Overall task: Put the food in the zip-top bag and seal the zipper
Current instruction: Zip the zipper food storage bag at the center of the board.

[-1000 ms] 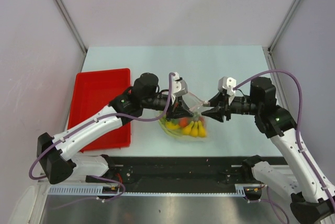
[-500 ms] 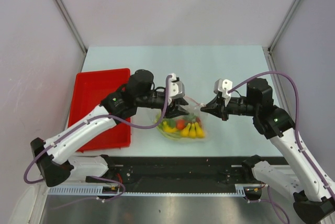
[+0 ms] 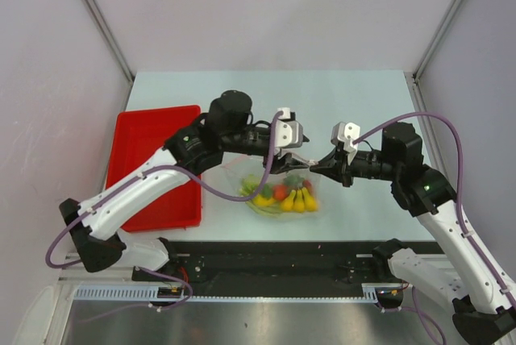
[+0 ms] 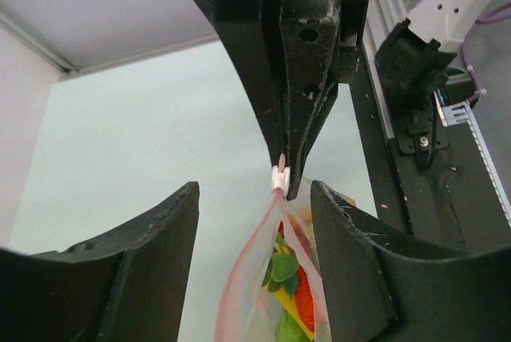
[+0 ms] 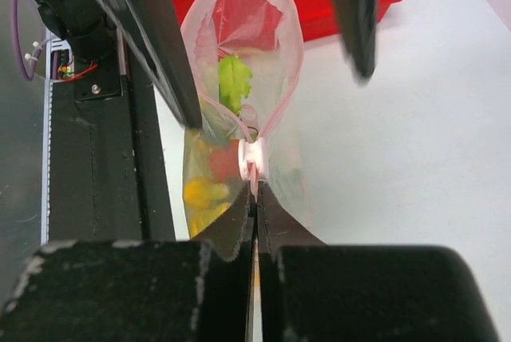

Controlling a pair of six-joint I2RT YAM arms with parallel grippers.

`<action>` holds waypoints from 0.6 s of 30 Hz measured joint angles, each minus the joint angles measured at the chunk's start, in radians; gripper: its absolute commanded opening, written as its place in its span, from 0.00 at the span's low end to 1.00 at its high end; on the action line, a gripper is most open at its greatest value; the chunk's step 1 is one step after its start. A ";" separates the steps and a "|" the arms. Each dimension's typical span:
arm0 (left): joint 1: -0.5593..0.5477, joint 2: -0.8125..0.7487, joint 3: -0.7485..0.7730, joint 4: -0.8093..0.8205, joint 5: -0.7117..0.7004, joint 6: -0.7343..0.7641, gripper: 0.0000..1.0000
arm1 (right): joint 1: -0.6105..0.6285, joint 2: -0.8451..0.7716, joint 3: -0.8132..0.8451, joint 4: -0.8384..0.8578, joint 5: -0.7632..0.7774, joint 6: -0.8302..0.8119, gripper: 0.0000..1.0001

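zipper (image 5: 254, 160) | right hand (image 5: 255, 196) pinching it, clear in right wrist view | left hand (image 4: 254, 192) wide

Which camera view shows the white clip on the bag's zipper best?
The right wrist view: the clip is large and central, just beyond the shut right tool. The left wrist view shows it smaller; from the top it is too small to tell.

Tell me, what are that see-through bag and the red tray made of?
The bag looks like thin, glossy clear plastic film: it crinkles and the toy food shows through. The red tray seems rigid moulded plastic, evenly coloured with a smooth raised rim.
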 measured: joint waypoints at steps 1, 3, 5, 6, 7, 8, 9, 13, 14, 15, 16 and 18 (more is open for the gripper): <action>-0.006 0.020 0.008 -0.015 0.004 0.005 0.58 | 0.000 0.000 0.000 0.000 0.001 0.004 0.00; -0.016 0.059 0.031 -0.048 0.011 0.010 0.56 | 0.000 0.000 0.000 0.000 0.003 0.009 0.00; -0.019 0.088 0.050 -0.072 0.019 0.015 0.49 | 0.000 -0.001 -0.001 0.001 0.005 0.015 0.00; -0.020 0.095 0.054 -0.081 0.023 0.016 0.47 | 0.000 -0.003 -0.004 0.004 0.007 0.021 0.00; -0.020 0.098 0.054 -0.086 0.026 0.016 0.42 | 0.000 -0.006 -0.008 0.008 0.009 0.024 0.00; -0.020 0.100 0.054 -0.094 0.028 0.016 0.39 | 0.000 -0.010 -0.011 0.011 0.011 0.027 0.00; -0.020 0.100 0.054 -0.097 0.029 0.016 0.32 | 0.000 -0.013 -0.014 0.014 0.012 0.029 0.00; -0.020 0.100 0.055 -0.098 0.036 0.020 0.22 | 0.000 -0.020 -0.015 0.016 0.019 0.033 0.00; -0.020 0.100 0.055 -0.099 0.037 0.024 0.21 | 0.000 -0.020 -0.016 0.016 0.020 0.033 0.00; -0.020 0.100 0.056 -0.100 0.039 0.024 0.21 | 0.000 -0.020 -0.016 0.018 0.021 0.037 0.00; -0.020 0.100 0.056 -0.100 0.041 0.025 0.21 | 0.000 -0.020 -0.016 0.019 0.021 0.039 0.00; -0.020 0.101 0.055 -0.100 0.047 0.024 0.17 | 0.000 -0.020 -0.016 0.021 0.022 0.045 0.00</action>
